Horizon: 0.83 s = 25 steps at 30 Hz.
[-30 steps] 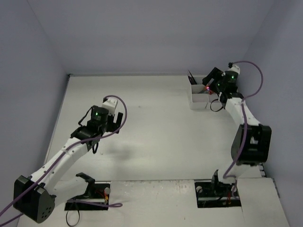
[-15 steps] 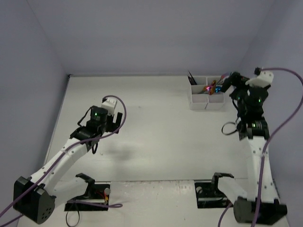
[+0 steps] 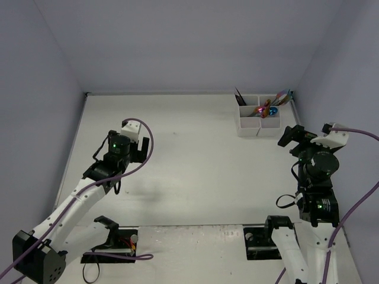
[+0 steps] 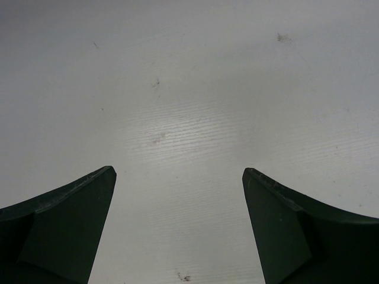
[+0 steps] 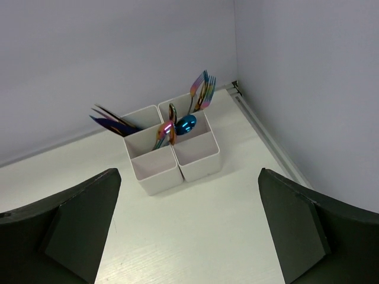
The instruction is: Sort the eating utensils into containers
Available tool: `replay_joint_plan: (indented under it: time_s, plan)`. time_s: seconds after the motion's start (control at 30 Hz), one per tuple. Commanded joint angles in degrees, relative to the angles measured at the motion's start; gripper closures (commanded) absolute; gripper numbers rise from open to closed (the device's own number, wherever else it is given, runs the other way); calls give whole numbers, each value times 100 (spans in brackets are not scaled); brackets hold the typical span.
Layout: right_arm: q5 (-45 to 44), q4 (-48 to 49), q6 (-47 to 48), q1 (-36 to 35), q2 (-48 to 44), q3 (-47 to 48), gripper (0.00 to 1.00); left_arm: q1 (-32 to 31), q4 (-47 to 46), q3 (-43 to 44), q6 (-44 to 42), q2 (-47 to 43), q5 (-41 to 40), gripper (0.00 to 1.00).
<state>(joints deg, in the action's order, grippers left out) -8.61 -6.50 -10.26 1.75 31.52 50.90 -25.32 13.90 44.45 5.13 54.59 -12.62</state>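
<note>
The eating utensils stand on end in the containers, a white six-cell tray in the far right corner of the surface. Their long axes run up and down. The forks lean out of the far right cell toward the corner, and the dark knives fan out of the far left cell. A pink and a blue spoon sit near the tray's middle, though I cannot tell which cell holds them. The cell nearest the right edge looks bare. No utensil shows lying loose on the surface, so the sorting looks done or close to it.

The right tool is the nearer one by far. It hangs just on the near side of the tray, with its jaws wide, holding nothing and facing the cells. Any further reach would go straight ahead toward the far edge, coming down onto the upright heads.

The left tool is well apart over the left half, jaws wide and empty above bare surface.
</note>
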Motion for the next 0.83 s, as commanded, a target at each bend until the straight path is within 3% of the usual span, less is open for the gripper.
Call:
replay_joint_plan:
  time_s: [0.0,0.8]
  plan:
    - [35,193,86,-61,-40,-19,0,54,-417,1,-3,-222,-209,14]
    - [-30,159,295,-140,51,140,0,131,-572,-129,24,-370,-383,14]
